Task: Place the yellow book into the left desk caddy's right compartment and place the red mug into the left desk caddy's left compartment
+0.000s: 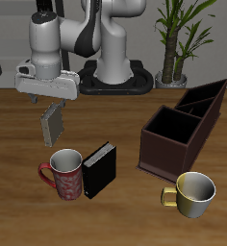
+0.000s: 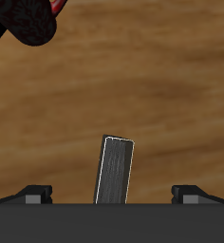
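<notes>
The gripper (image 1: 51, 99) hung above the wooden surface (image 1: 115, 115) with the yellow book (image 1: 52, 123) standing beneath it, in what appeared to be the approach stage of the task's first half. Its two fingers were wide open, one to each side of the book; in the wrist view the thin grey-beige book (image 2: 115, 171) ran straight out from between them, its far end over bare wood. The red mug (image 1: 65, 174) stood upright on the surface below the gripper and nearer the front edge, touching or just beside the black book (image 1: 99, 170), which stood on edge next to it; neither was in contact with the gripper. The left desk caddy (image 1: 183, 125) sat well apart from the gripper, off to the side across open surface, and its right compartment (image 1: 169, 132), the large squarish section at the low end, looked empty. A yellow-gold mug (image 1: 191, 193) stood just in front of the caddy. The next move would likely call for lowering the gripper and closing it on the book, then carrying the book sideways, high enough to clear the caddy's wall, and lowering it into that compartment before letting go. The red mug had not yet been handled, so the task's second half was still to be done.
</notes>
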Motion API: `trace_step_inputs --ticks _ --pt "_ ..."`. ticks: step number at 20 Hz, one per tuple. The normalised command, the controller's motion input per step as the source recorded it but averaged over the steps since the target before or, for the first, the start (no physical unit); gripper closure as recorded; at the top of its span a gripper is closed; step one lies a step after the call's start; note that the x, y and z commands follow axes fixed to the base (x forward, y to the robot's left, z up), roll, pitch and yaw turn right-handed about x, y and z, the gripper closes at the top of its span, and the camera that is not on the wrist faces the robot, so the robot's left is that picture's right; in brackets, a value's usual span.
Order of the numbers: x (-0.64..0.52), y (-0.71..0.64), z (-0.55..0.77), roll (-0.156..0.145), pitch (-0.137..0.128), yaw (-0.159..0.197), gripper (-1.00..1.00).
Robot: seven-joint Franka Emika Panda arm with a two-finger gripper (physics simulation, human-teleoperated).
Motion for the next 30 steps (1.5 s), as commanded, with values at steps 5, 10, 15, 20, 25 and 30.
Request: trace_step_inputs --ticks 5,10,15,20,25,30 --pt "-0.01 -0.08 -0.21 -0.022 0.009 -0.027 -1.00" --pt "0.02 0.03 -0.16 0.006 0.018 -0.004 -1.00" --pt "0.08 -0.05 -0.28 -0.009 0.055 -0.026 -1.00" --pt "0.06 -0.03 -0.21 -0.015 0.040 -0.009 1.00" --pt "-0.03 -0.04 0.07 -0.008 0.000 -0.006 1.00" --pt "-0.07 0.11 0.34 0.013 -0.013 -0.030 1.00"
